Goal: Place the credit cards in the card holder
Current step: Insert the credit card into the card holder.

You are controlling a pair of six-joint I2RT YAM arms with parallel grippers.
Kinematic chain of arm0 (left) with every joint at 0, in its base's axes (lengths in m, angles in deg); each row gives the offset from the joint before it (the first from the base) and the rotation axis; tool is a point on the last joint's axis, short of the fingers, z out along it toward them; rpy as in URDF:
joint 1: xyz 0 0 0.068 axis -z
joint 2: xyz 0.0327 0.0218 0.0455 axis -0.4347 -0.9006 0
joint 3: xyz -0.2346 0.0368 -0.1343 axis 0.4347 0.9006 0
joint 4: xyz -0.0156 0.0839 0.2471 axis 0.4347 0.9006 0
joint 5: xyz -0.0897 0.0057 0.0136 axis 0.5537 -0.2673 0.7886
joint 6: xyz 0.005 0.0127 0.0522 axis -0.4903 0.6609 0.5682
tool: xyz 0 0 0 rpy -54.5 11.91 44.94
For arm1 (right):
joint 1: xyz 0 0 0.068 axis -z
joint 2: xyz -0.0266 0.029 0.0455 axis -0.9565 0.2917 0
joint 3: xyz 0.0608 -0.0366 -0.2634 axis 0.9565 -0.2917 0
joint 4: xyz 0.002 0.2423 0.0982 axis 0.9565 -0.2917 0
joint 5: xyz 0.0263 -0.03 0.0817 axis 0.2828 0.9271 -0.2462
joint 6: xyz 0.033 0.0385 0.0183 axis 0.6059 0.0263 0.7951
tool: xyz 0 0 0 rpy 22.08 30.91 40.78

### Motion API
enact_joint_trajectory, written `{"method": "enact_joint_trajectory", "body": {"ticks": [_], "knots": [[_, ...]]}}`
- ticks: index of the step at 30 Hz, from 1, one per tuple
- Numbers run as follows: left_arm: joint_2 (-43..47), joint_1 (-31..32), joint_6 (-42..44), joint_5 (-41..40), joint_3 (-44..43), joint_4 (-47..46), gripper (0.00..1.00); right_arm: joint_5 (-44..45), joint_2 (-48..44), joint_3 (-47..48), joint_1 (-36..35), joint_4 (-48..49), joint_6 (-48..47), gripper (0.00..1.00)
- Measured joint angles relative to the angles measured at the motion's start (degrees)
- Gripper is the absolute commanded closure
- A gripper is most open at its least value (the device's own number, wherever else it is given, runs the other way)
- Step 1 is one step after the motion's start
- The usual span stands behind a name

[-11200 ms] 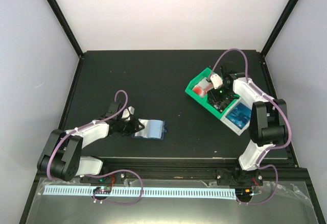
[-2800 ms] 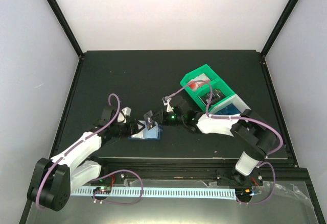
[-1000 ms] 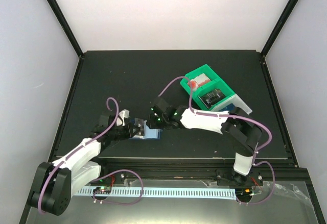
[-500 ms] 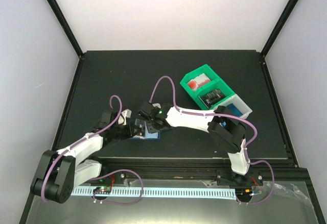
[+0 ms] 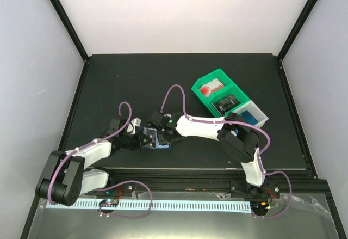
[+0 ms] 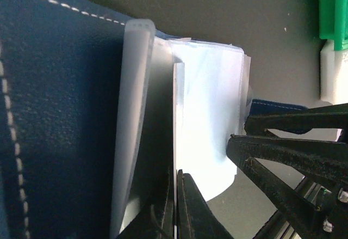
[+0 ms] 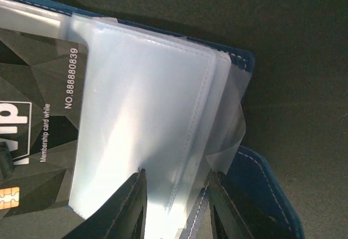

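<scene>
Black table (image 5: pixel 109 86), white walls, and both my arms are meeting near the front edge. Between them the card holder (image 5: pixel 161 142) is lying open. My left gripper (image 6: pixel 175 183) is pinching shut on a membership card, seen edge-on at the clear sleeves. My right gripper (image 7: pixel 176 173) is hanging over the sleeve stack with jaws apart and nothing clamped between them. That dark membership card (image 7: pixel 38 114) is sitting in my left gripper's fingers at that view's left, not yet seated. Likely step: seating this card. To do it well I am planning to nudge along the pocket's line, not down into it, with the left pinch holding the card, since the plastic looks floppy and could buckle. Other cards seem to be waiting in the green bin (image 5: pixel 204 102), well apart.
</scene>
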Motion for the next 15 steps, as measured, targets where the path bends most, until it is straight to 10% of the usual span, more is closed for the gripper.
{"method": "enact_joint_trajectory", "body": {"ticks": [15], "knots": [[-3.39,-0.35,-1.88,2.40,-0.24,-3.26,0.98,-1.05,0.44,-0.90,0.00,1.27,1.75,0.73]]}}
